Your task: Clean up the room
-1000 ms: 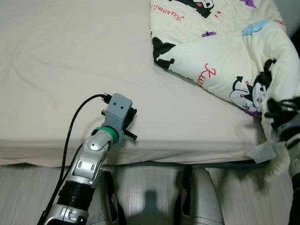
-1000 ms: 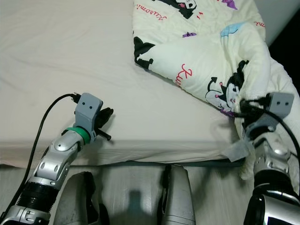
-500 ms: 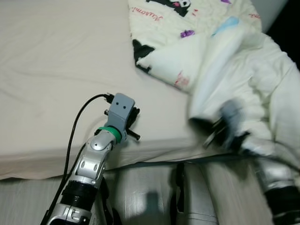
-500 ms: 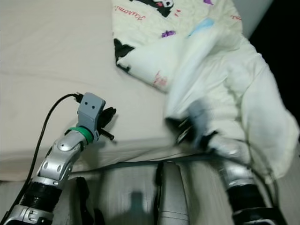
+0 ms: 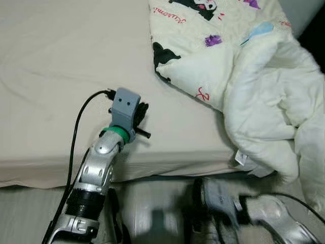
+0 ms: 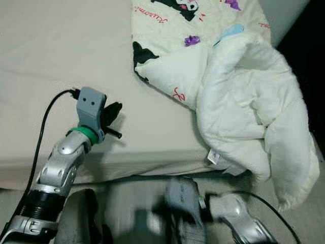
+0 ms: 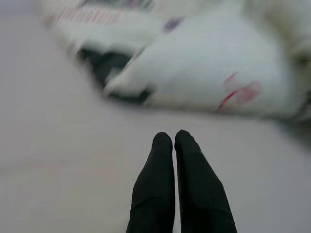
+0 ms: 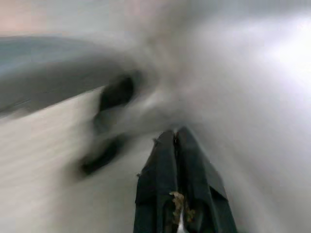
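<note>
A: Nearest the camera, at the bottom right of the head views, what do you make out?

B: The right gripper [image 5: 223,201], blurred, low in front of the bed's edge; in its own wrist view the two black fingers [image 8: 167,194] lie pressed together with nothing between them; a bit of pale fluff clings near their base; everything around them is smeared grey.

A: And the other arm?

B: The left gripper [image 5: 140,122] sits at lower centre-left of the head view, over the near edge of the mattress [image 5: 61,76]; its fingers [image 7: 160,184] are closed tip to tip, holding nothing; a black cable [image 5: 76,137] loops from its grey wrist block down along the silver arm.

A: Where is the blanket relative to those jaws?

B: The blanket [image 5: 264,96], cream with cartoon prints and red lettering, lies bunched at the upper right of the frame; its near fold spills over the bed's front edge at the right, a small white tag [image 5: 240,158] hanging there; it is apart from both grippers; the left one points toward its dark-printed corner across bare sheet; the right one is below the overhanging fold, not touching it.

A: Farther back?

B: The beige sheet stretches smooth across the upper left.
</note>
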`<state>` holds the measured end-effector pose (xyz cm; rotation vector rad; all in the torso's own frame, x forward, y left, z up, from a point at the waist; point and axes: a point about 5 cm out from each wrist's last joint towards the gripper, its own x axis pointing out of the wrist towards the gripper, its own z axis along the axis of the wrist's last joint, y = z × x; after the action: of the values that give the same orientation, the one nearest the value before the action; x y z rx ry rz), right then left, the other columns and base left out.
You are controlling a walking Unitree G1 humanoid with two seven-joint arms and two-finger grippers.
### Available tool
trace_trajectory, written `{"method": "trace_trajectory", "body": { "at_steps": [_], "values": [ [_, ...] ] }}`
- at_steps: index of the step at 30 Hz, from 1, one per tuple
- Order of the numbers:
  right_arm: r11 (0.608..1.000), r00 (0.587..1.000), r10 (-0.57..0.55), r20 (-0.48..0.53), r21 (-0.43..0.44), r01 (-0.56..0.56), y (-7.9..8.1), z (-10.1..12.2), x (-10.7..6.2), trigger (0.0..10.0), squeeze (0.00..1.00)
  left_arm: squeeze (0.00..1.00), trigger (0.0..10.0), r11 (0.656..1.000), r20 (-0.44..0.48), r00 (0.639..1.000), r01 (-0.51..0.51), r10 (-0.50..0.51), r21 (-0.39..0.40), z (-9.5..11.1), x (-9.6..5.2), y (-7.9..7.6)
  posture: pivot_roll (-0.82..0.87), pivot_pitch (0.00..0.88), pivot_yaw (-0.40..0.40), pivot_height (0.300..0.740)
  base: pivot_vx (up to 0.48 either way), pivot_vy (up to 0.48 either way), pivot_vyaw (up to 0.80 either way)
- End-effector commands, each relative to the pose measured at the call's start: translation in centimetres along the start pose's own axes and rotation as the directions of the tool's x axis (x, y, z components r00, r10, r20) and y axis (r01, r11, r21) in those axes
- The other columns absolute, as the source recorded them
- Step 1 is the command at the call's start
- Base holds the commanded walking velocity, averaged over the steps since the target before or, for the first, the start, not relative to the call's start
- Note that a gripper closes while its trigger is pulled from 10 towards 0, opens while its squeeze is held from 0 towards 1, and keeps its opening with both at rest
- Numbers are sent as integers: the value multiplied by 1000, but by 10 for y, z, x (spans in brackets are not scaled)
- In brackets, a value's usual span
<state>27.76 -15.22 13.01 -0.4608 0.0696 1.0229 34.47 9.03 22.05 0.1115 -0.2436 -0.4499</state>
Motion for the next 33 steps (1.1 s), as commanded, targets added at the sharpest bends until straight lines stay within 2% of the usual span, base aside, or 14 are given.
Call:
{"method": "trace_trajectory", "body": {
  "at_steps": [1,3,4,7,9,10,12,15,24,26,29,31,32,33],
  "values": [
    [974,974,-226,26,-18,227,-29,4,-14,10000,0,0,10000,1000,-34,999,7,-7,-13,-7,-2,-3,-68,271,65,555,0,0,0],
    [931,929,-363,73,-18,365,-48,14,-20,10000,0,0,10000,1000,-38,999,2,-3,-16,-8,-2,-3,-67,276,72,555,0,0,0],
    [753,744,-649,160,0,658,-91,33,-50,10000,1000,0,10000,1000,-60,998,-2,2,-14,-13,-3,-3,-71,279,77,555,0,0,0],
    [692,679,-712,180,12,722,-101,37,-62,10000,1000,0,10000,1000,-66,998,-2,1,-12,-15,-4,-3,-71,279,77,555,0,0,0],
    [475,456,-872,176,87,875,-127,34,-94,10000,1000,0,10000,1000,-80,997,-1,0,-12,-18,-5,-4,-69,281,81,555,0,0,0],
    [475,456,-872,176,87,875,-127,34,-94,10000,1000,0,10000,1000,-80,997,-1,0,-12,-18,-5,-4,-69,281,81,555,0,0,0],
    [340,316,-934,168,141,930,-138,34,-114,10000,1000,0,10000,1000,-89,996,-1,0,-11,-20,-6,-4,-69,281,81,555,0,0,0],
    [267,241,-955,172,148,952,-143,38,-122,10000,1000,0,10000,1000,-95,995,-2,1,-12,-21,-8,-4,-56,283,80,555,0,0,0],
    [256,202,-947,251,205,945,-149,55,-122,10000,1000,0,10000,1000,-105,994,1,-2,-13,-23,-9,-5,-54,284,81,555,0,0,0],
    [244,143,-946,291,346,906,-149,67,-117,10000,1000,0,10000,1000,-108,994,-1,0,-13,-23,-9,-5,-54,284,81,555,0,0,0],
    [265,189,-962,197,510,818,-155,52,-101,10000,1000,0,10000,1000,-108,994,5,-6,-12,-23,-9,-6,-50,285,90,555,0,0,0],
    [265,189,-962,197,510,818,-155,52,-101,10000,1000,0,10000,1000,-108,994,5,-6,-12,-23,-9,-6,-50,285,90,555,0,0,0],
    [219,219,-973,74,597,772,-164,39,-90,10000,239,0,10000,1000,-107,994,5,-6,-11,-22,-9,-5,-50,285,90,555,0,0,0],
    [157,190,-982,14,626,764,-169,34,-90,10000,239,0,10000,1000,-108,994,1,-3,-11,-21,-9,-4,-50,285,90,555,0,0,0]
  ]
}}
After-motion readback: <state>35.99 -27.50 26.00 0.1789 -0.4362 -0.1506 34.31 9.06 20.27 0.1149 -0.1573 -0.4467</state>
